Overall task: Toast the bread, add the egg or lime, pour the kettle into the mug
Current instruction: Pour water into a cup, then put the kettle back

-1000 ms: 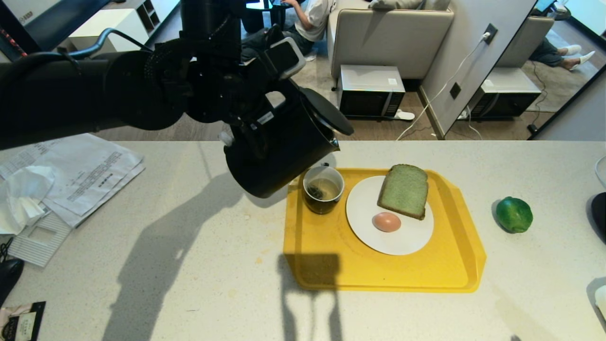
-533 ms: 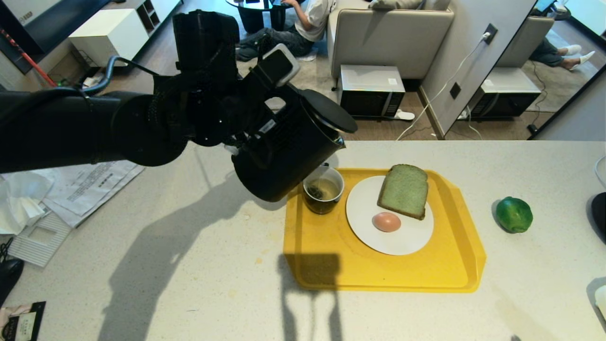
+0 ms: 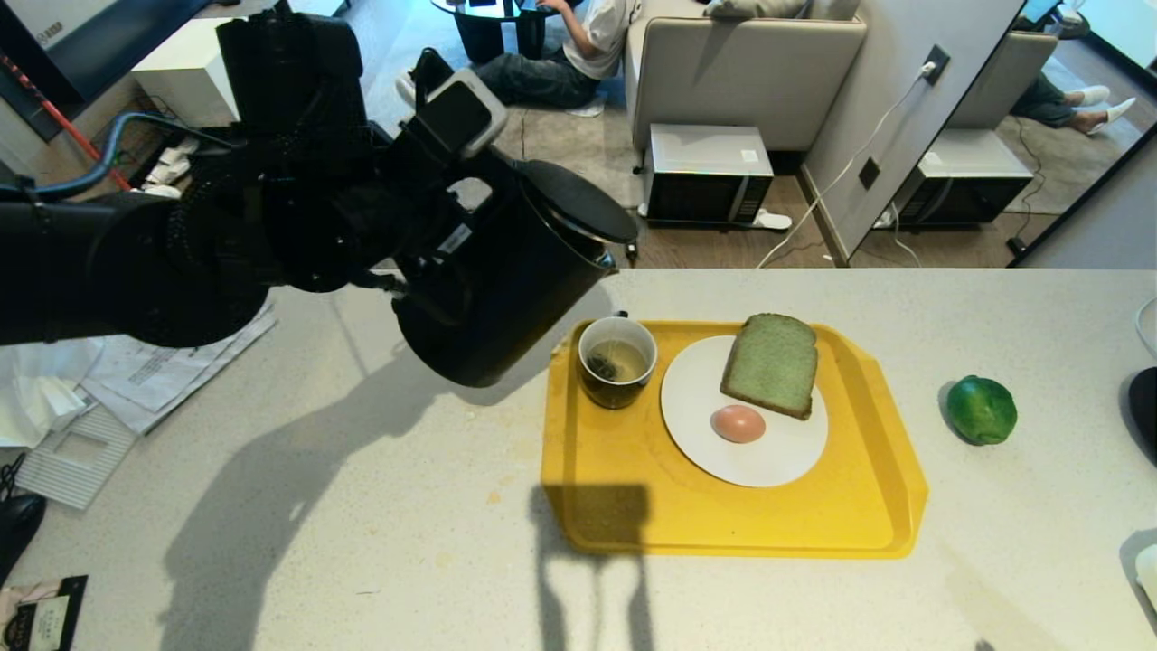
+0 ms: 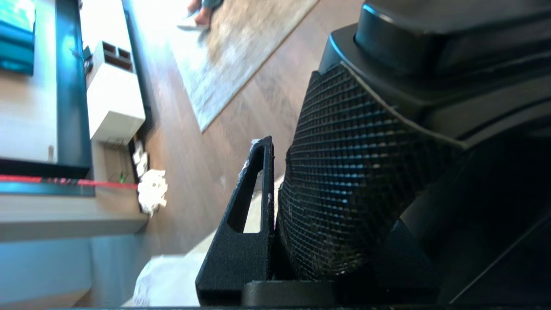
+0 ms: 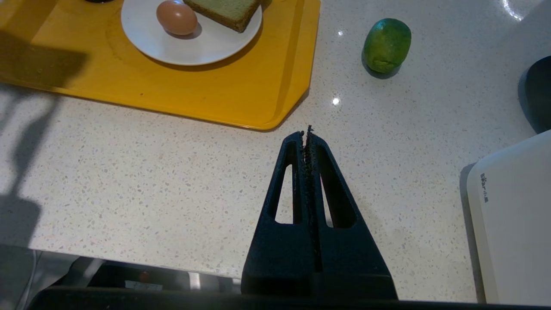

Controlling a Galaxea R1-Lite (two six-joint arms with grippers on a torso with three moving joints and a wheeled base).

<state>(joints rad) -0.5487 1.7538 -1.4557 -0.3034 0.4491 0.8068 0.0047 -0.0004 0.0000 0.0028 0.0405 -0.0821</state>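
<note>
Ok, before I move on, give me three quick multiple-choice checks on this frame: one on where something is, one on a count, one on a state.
1. Where is the lime?
A. on the white plate
B. on the counter, off the tray's right side
C. inside the mug

2. How many food items lie on the white plate?
A. one
B. two
C. three

3. What is the left gripper doing?
A. hanging open and empty
B. shut on the kettle's handle, kettle held tilted in the air
C. resting on the tray

Answers:
1. B: it sits on the bare counter, clear of the yellow tray.
2. B: the bread and the egg only.
3. B: the kettle hangs tilted left of the mug, off the counter; the right gripper is shut and empty.
</note>
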